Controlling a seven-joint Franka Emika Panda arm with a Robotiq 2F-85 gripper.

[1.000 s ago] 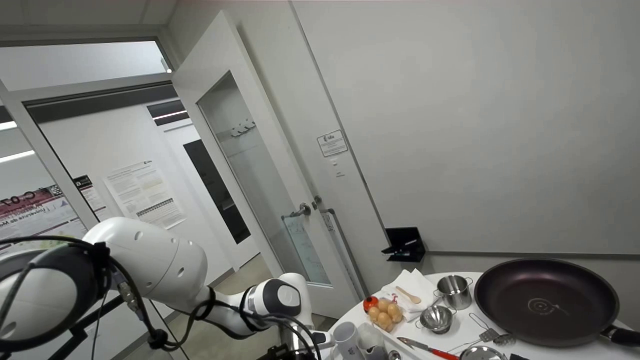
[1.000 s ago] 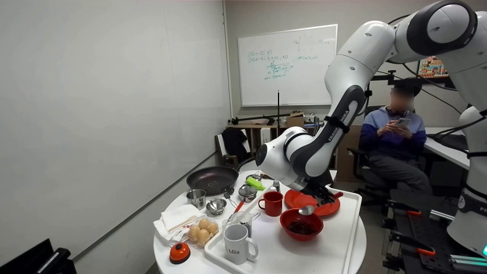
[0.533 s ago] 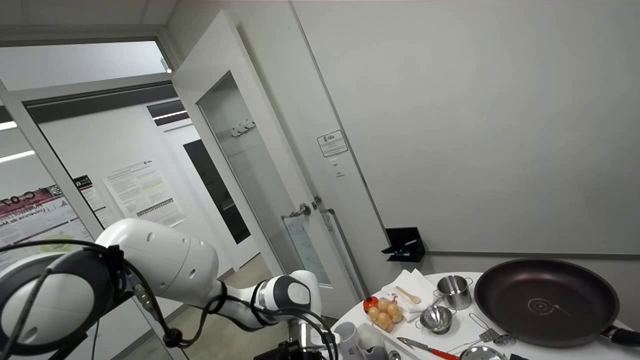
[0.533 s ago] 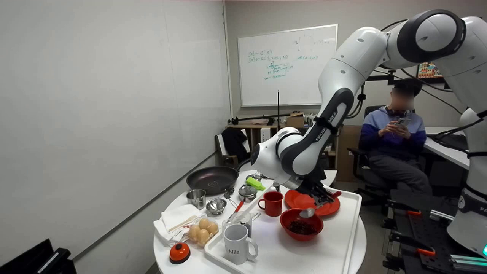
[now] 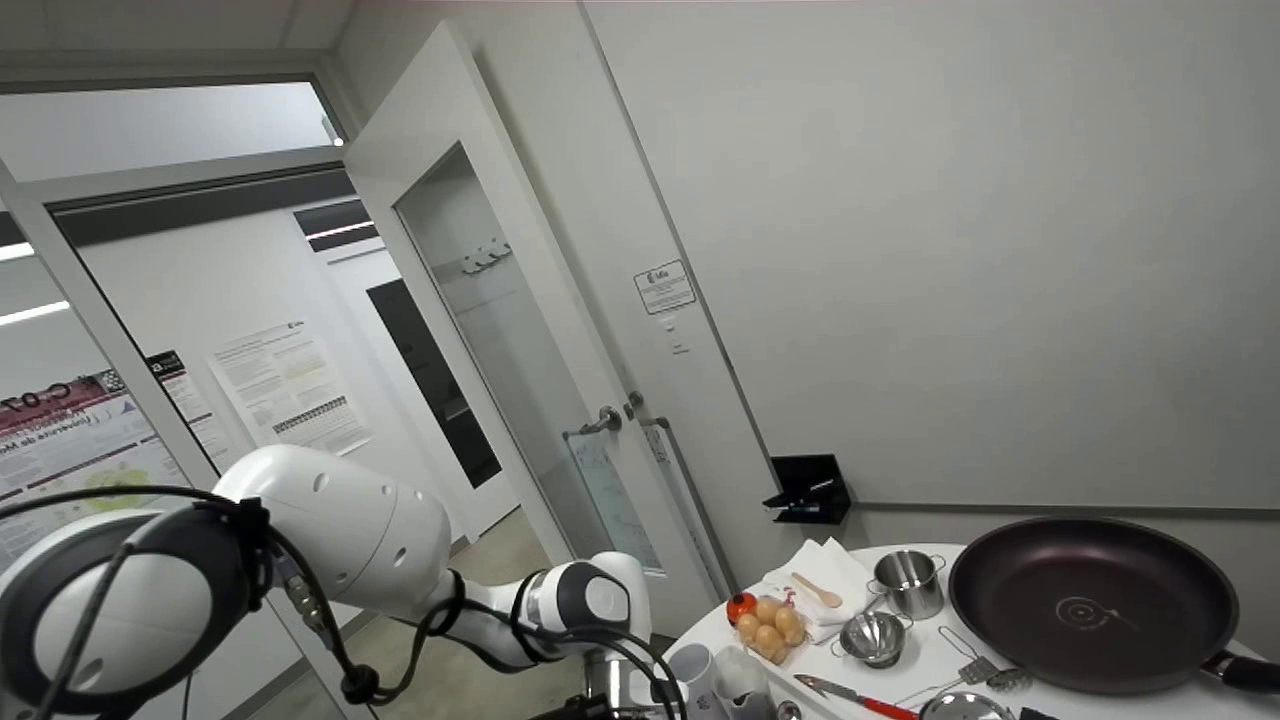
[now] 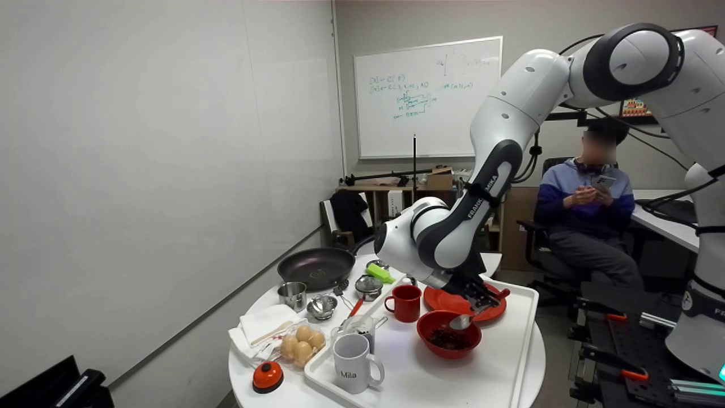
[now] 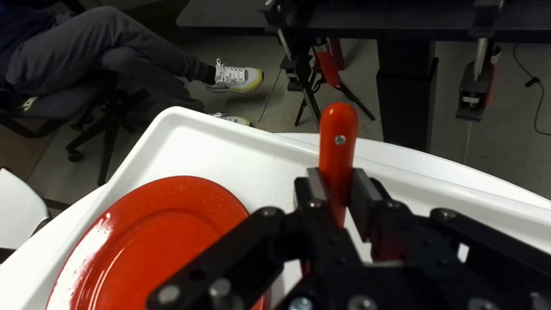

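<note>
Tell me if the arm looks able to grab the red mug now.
Probably not: the pincer grips the spoon by its red handle, so it would likely have to let go first, though the mug looks uncovered.

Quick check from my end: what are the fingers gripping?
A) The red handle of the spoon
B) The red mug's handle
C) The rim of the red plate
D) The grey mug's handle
A: in the wrist view the fingers pinch the red handle from both sides, and in an exterior view the spoon juts out beyond them.
</note>
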